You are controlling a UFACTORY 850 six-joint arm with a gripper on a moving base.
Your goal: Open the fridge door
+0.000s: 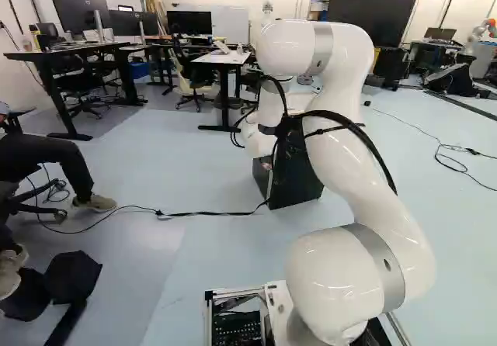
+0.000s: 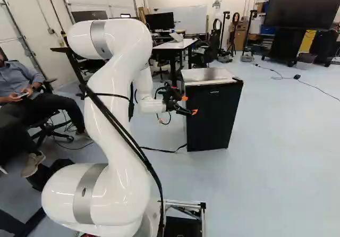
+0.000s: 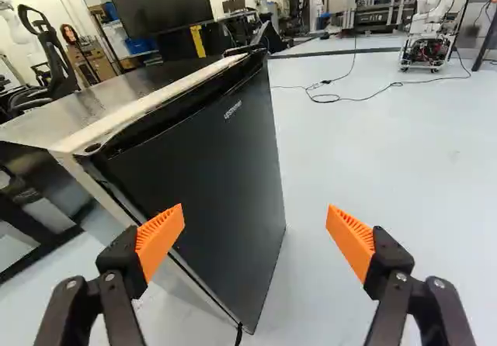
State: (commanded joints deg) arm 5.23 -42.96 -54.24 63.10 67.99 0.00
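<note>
I've got the jaws of my gripper [image 3: 255,226] spread wide with nothing pinched, one orange pad [image 3: 161,241] lined up with the side edge of the fridge door [image 3: 217,156], the other out over the floor [image 3: 334,160]. I'd guess that's so a finger can hook the edge and pull. The fridge [image 2: 213,115] stands on the floor ahead, right of my arm [image 2: 114,136] in the right base view. The arm hides much of it in the left one. I can't tell whether the pad touches, or where the hinges are.
</note>
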